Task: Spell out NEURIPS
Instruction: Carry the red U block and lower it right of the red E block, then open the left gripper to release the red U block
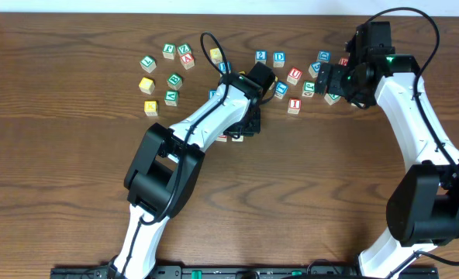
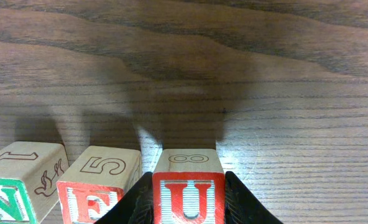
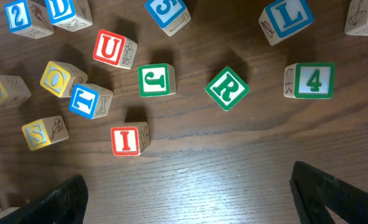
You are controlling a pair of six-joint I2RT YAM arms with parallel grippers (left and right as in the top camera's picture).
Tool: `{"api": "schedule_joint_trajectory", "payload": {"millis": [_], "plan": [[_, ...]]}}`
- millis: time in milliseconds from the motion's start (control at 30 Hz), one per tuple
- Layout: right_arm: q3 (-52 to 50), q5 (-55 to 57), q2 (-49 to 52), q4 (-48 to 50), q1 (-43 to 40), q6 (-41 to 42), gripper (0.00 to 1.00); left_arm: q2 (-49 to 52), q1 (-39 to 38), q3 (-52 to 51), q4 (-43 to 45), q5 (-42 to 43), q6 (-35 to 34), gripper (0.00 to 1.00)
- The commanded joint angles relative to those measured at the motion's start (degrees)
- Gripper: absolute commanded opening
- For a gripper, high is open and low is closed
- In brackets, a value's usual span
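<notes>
clearly, the left end effector (image 2: 189,208) is closed on the red u block (image 2: 188,160), with a dark finger pressed to each side face. the block appears to rest on the worktop (image 2: 265,93) at the end of a short row: green n block (image 2: 7,200), red e block (image 2: 89,202), then the u, touching or just beside the e. overhead, that row lies near the middle of the worktop, mostly hidden under the arm. so three letters look placed, and r, i, p and s are left to do.

the right end effector (image 3: 196,196) hangs wide open and empty over the loose blocks along the far edge, right of its middle. below it are the green r block (image 3: 227,88), the red i block (image 3: 126,140) and an s block (image 3: 40,134). i can't pick out a p.

these are small wooden cubes, likely light and rigid, with smooth painted faces. they should take a firm pinch, best across two opposite flat sides, low and centred. the r lies cornerwise to the fingers, so i'd judge the wrist needs a twist first, or the cube may spin out. its neighbours stand apart, leaving finger room.
</notes>
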Motion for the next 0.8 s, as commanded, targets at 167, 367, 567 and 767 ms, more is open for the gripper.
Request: {"api": "schedule_joint_trajectory", "payload": {"millis": [167,367,567,767], "plan": [[-0.3,0.5,0.6,-0.1,-0.3,-0.3,0.99,-0.4,0.2,-1.3,-1.1,-0.9,-0.6,0.31],[-0.3,0.5,0.6,-0.1,-0.3,-0.3,0.99,-0.4,0.2,-1.3,-1.3,-0.5,-0.6,0.37],[-0.3,0.5,0.6,-0.1,-0.3,-0.3,0.99,-0.4,0.2,-1.3,-1.4,-0.5,-0.6,0.38],[-0.3,0.5,0.6,-0.1,-0.3,-0.3,0.99,-0.4,0.2,-1.3,-1.3,-0.5,-0.6,0.38]]}}
